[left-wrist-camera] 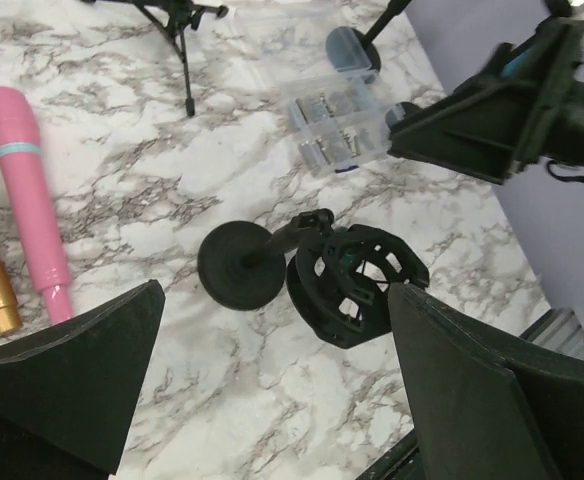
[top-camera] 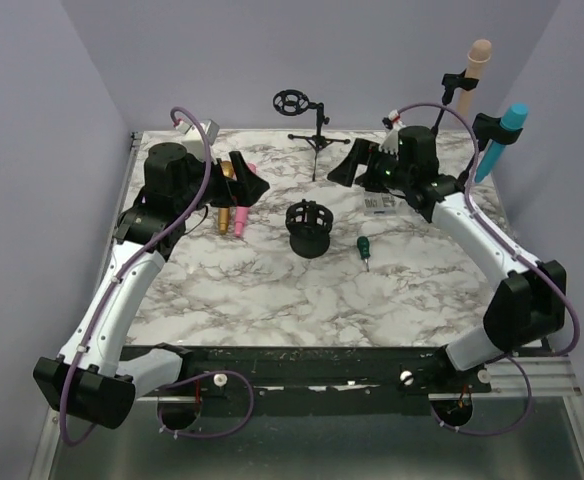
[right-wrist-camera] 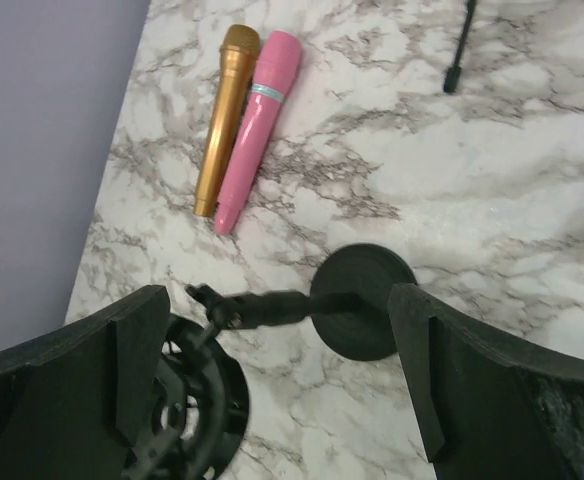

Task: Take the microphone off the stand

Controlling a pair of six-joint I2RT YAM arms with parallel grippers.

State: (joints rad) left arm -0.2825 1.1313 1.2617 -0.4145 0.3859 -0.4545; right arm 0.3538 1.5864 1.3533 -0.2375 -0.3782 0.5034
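Observation:
A black desk stand with an empty shock-mount basket stands mid-table; it also shows in the left wrist view and the right wrist view, with its round base. A small green screwdriver lies on the marble to its right. At the right edge, a beige microphone and a teal microphone sit in tall stands. My left gripper is open and empty, left of the basket stand. My right gripper is open and empty, behind and right of it.
A gold microphone and a pink microphone lie side by side at the left. A tripod stand with an empty ring mount stands at the back. A clear box lies under the right arm.

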